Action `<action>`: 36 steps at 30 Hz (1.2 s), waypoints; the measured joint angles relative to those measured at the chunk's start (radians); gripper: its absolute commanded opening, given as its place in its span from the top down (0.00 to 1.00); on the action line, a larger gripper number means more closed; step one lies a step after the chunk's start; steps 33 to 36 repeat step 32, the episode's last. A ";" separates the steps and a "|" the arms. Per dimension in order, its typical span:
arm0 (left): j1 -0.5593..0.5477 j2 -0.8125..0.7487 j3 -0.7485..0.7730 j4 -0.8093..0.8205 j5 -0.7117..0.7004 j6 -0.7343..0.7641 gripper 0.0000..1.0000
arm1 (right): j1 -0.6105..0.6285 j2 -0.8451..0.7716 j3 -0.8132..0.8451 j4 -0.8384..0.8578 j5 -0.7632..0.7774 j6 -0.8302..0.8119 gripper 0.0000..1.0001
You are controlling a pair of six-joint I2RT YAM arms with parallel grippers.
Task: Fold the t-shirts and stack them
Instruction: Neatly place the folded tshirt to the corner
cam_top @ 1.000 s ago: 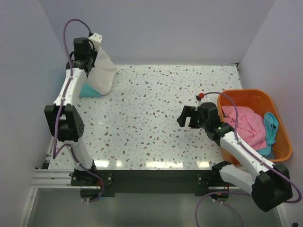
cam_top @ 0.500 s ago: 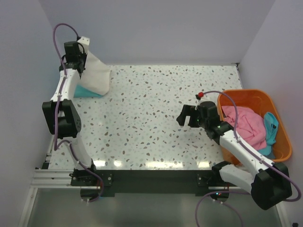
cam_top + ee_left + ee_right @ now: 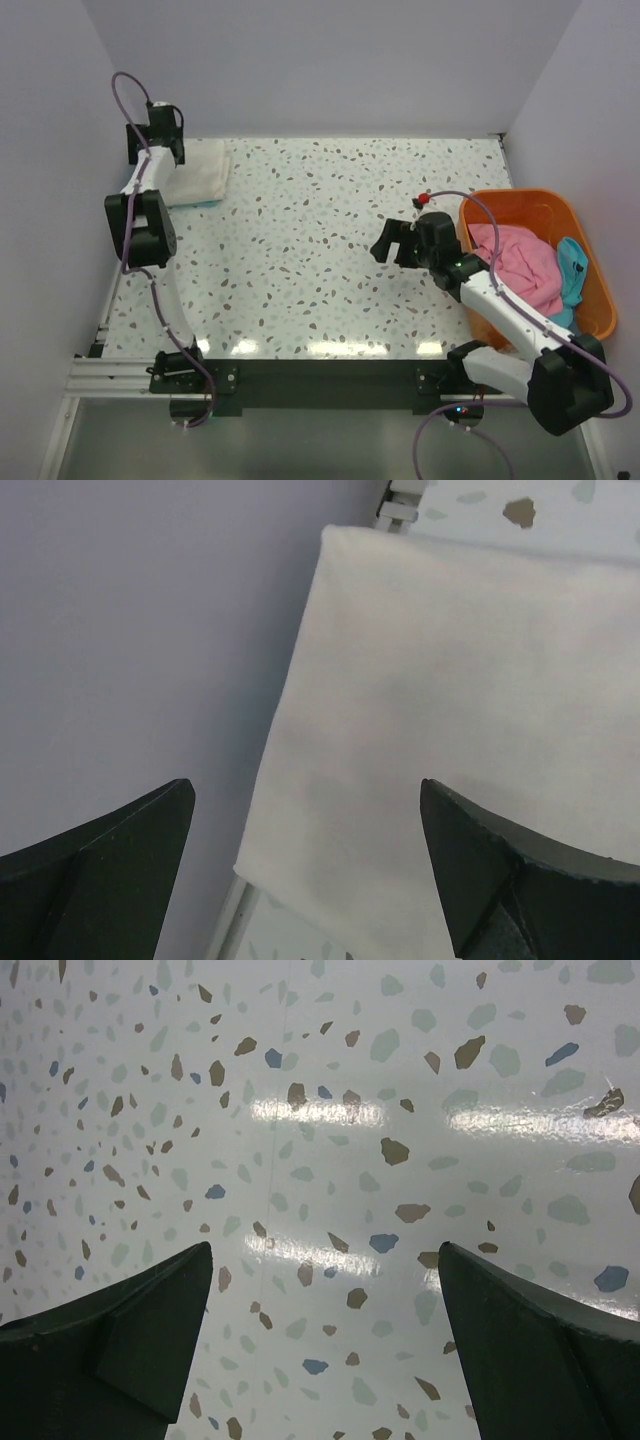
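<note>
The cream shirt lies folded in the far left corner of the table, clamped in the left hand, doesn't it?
Not quite. The cream shirt does lie folded in the far left corner of the table, but the left hand is open, not clamped on it; the left wrist view shows its fingers spread wide.

The cream shirt [image 3: 197,172] is plain. The table [image 3: 320,230] is white, speckled brown, blue and green. The basket [image 3: 515,197] is orange, with a pink shirt [image 3: 515,265] and a teal shirt [image 3: 573,262].
</note>
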 measured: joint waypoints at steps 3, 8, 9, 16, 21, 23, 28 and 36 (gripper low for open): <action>0.000 -0.024 0.053 -0.047 -0.010 -0.096 0.00 | 0.000 -0.022 0.000 -0.011 0.002 0.007 0.01; -0.014 -0.216 0.021 -0.125 0.112 -0.311 0.00 | 0.000 -0.117 0.000 -0.049 0.014 0.026 0.01; -0.028 -0.282 -0.014 -0.130 0.129 -0.356 0.00 | 0.000 -0.139 0.000 -0.060 0.024 0.029 0.01; -0.428 -0.762 -0.428 -0.052 0.154 -0.512 0.00 | 0.001 -0.273 0.043 -0.214 0.135 0.032 0.01; -0.658 -0.963 -0.864 0.041 0.234 -0.601 0.00 | 0.001 -0.346 0.054 -0.287 0.193 0.040 0.01; -0.674 -0.994 -0.973 0.031 0.239 -0.624 0.00 | 0.001 -0.378 0.049 -0.302 0.216 0.045 0.01; -0.675 -1.135 -1.107 -0.016 0.168 -0.665 0.00 | 0.001 -0.443 0.006 -0.311 0.240 0.058 0.01; -0.675 -1.250 -1.109 -0.010 0.111 -0.681 0.00 | 0.001 -0.433 0.002 -0.309 0.240 0.057 0.01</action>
